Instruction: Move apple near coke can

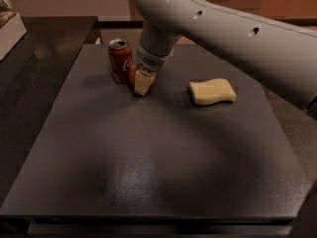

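The coke can (pixel 120 61), red with a silver top, stands upright at the back left of the dark table (pixel 148 172). The apple (pixel 132 75) is right beside it on its right, touching or nearly so. Only red slivers of the apple show, because my gripper (pixel 142 82) is down over it at table level and its pale tip covers the apple's middle. The big white arm reaches in from the upper right.
A pale yellow wavy sponge (pixel 213 91) lies on the table to the right of the gripper. A white box (pixel 10 26) sits on the darker counter at the far left. The table's front edge runs along the bottom.
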`<state>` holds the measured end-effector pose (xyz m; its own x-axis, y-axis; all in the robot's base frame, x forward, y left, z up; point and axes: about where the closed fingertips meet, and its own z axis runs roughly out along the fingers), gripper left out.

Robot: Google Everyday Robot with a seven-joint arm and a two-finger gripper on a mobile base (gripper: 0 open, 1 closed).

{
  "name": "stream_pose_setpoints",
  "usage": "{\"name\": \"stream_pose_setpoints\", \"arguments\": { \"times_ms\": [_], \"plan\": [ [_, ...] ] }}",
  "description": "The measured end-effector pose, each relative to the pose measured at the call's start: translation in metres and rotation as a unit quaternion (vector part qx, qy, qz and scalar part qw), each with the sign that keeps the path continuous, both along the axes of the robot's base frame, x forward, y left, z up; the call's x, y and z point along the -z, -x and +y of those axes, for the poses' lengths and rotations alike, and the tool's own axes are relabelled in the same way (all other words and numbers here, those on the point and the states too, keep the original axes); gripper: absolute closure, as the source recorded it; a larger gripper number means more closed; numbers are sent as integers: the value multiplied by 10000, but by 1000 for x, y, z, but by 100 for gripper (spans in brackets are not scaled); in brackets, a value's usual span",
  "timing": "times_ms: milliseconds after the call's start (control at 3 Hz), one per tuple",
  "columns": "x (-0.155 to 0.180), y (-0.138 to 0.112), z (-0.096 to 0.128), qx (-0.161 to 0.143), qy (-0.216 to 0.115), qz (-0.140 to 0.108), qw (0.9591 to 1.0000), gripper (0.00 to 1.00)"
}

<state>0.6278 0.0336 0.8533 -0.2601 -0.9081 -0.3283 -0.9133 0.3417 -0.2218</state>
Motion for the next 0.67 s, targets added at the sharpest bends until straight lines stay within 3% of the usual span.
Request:
{"name": "stream_pose_setpoints", "arguments": {
  "times_ms": [333,667],
  "plan": [
    [0,1,0,-6,5,1,10000,0],
    [0,1,0,-6,5,2,10000,0]
  ]
}}
